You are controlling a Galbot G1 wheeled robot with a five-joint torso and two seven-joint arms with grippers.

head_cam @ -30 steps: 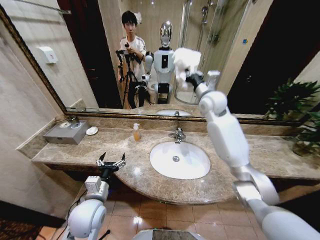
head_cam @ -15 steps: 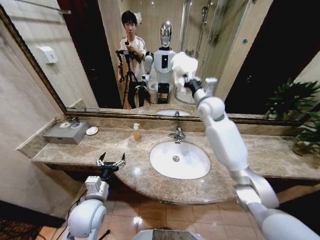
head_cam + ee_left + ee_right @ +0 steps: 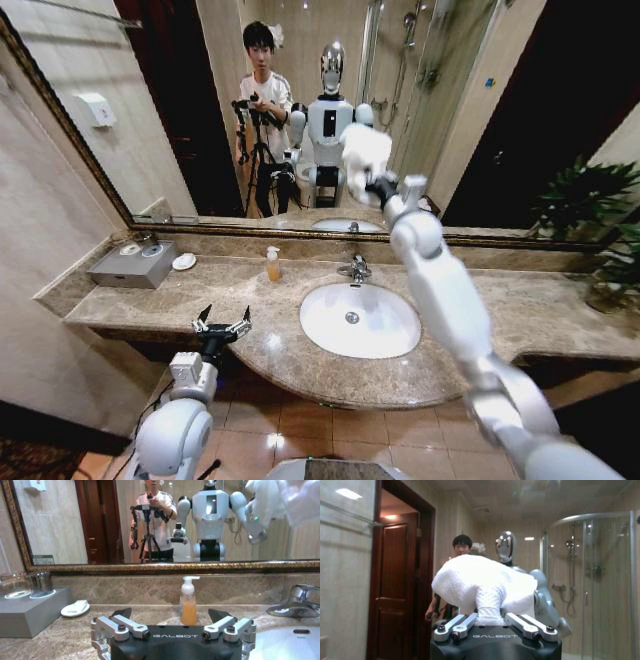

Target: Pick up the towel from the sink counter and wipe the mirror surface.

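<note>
Right gripper (image 3: 378, 186) is clenched on the towel (image 3: 364, 150), pressed to the mirror (image 3: 500, 100), it seems. With a thin grip, the towel could be dragged out. Left gripper (image 3: 222, 325) is held spread above the counter (image 3: 150, 300).

**Layout at the sink counter**

Mirror (image 3: 150, 120) stands behind the sink counter (image 3: 560, 300), basin (image 3: 360, 320) set in the counter's middle, faucet (image 3: 355, 268) behind it. Soap bottle (image 3: 272, 264) left of the faucet, small dish (image 3: 184, 261) further left, box with glasses (image 3: 130, 265) at far left. Right gripper (image 3: 372, 178) up at the mirror above the faucet, towel (image 3: 364, 148) against the glass. Left gripper (image 3: 222, 325) low before the counter's front edge, left of the basin
</note>
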